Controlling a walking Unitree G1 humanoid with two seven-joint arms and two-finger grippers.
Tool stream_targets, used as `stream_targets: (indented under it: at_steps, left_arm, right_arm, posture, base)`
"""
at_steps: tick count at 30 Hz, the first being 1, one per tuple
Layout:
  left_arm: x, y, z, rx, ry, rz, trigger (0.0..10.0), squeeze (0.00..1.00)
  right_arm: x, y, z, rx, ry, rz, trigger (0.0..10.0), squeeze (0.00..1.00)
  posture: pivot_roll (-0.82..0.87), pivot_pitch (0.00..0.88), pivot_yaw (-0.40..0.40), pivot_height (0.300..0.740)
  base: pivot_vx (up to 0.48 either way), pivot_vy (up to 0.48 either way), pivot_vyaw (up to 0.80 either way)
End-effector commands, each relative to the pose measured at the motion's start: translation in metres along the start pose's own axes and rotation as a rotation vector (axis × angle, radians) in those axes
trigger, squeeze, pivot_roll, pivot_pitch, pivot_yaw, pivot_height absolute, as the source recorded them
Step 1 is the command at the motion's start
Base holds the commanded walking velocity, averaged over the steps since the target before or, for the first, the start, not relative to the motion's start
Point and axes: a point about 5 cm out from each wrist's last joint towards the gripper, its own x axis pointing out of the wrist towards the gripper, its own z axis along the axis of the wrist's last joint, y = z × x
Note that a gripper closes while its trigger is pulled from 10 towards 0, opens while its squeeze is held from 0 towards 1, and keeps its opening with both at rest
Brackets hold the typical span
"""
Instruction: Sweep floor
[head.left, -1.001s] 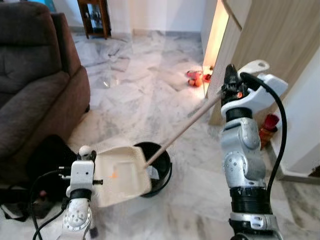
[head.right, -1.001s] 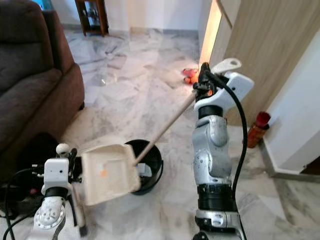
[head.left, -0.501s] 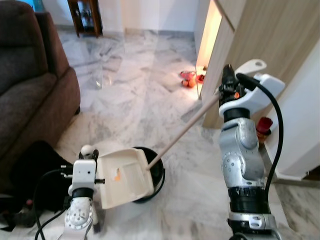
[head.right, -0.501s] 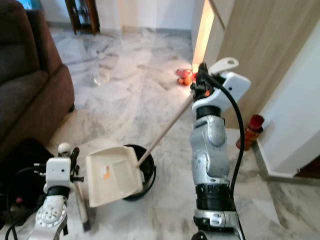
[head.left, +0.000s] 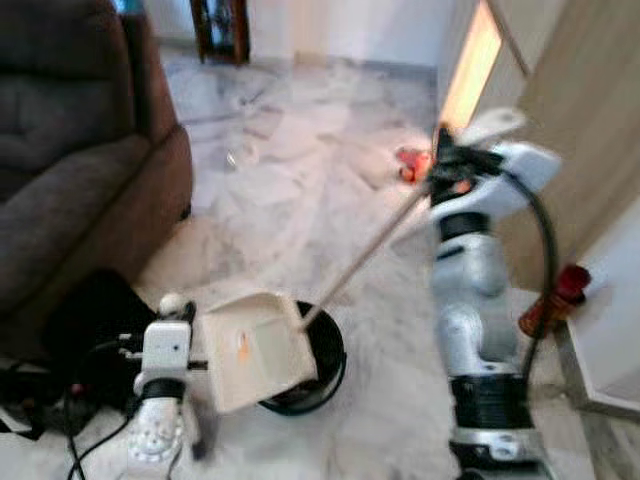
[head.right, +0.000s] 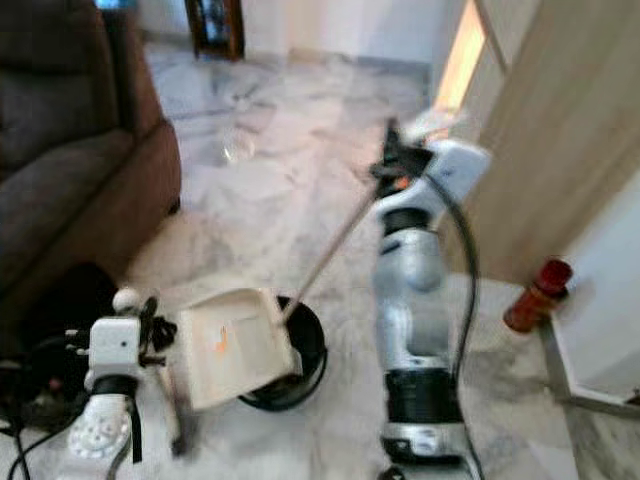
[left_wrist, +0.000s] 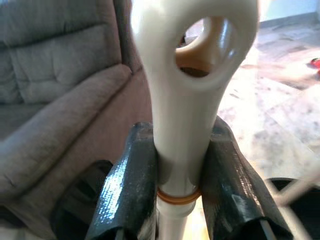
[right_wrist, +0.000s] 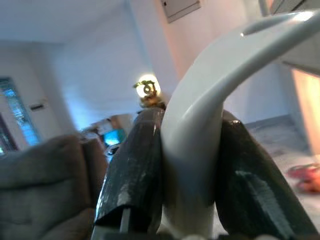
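Floor (head.left: 300, 190) of pale marble spreads below both pincers, with a brown sofa (head.left: 70, 150) beside the left one. Between the arms a cream dustpan (head.left: 255, 350) tilts over a black bin (head.left: 315, 365), its handle (left_wrist: 187, 100) clenched in the right pincer. The right pincer (right_wrist: 187, 165), raised by a wooden door (head.left: 580, 120), grasps the dustpan's long handle slanting down to the bin.

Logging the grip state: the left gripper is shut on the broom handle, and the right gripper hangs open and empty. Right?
Not quite. The right gripper is shut on the dustpan handle, as the right wrist view shows. The left gripper is indeed shut on the broom handle.
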Motion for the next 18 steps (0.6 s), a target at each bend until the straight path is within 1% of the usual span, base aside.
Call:
stream_targets:
  at_steps: [1,15,18]
  left_arm:
    - [0.0036,-0.0036,0.0101,-0.008,-0.051,-0.006,10.0,0.0]
    - [0.0051,-0.002,0.0117,-0.011,-0.06,0.002,10.0,0.0]
    - [0.0052,-0.0022,0.0141,-0.024,-0.074,-0.002,10.0,0.0]
  right_arm:
    - [0.002,-0.0047,0.0163,0.005,-0.07,-0.014,10.0,0.0]
    - [0.0026,-0.0025,0.0182,0.014,-0.082,-0.005,10.0,0.0]
    - [0.0023,0.004,0.0217,-0.005,-0.104,0.033,10.0,0.0]
  posture:
    - [0.17,0.03,-0.005,0.74]
    - [0.18,0.039,-0.003,0.74]
    - [0.17,0.04,-0.001,0.74]
  base:
    - [0.266,0.0,0.0]
    - [0.268,0.0,0.0]
    - [0.0,0.0,0.0]
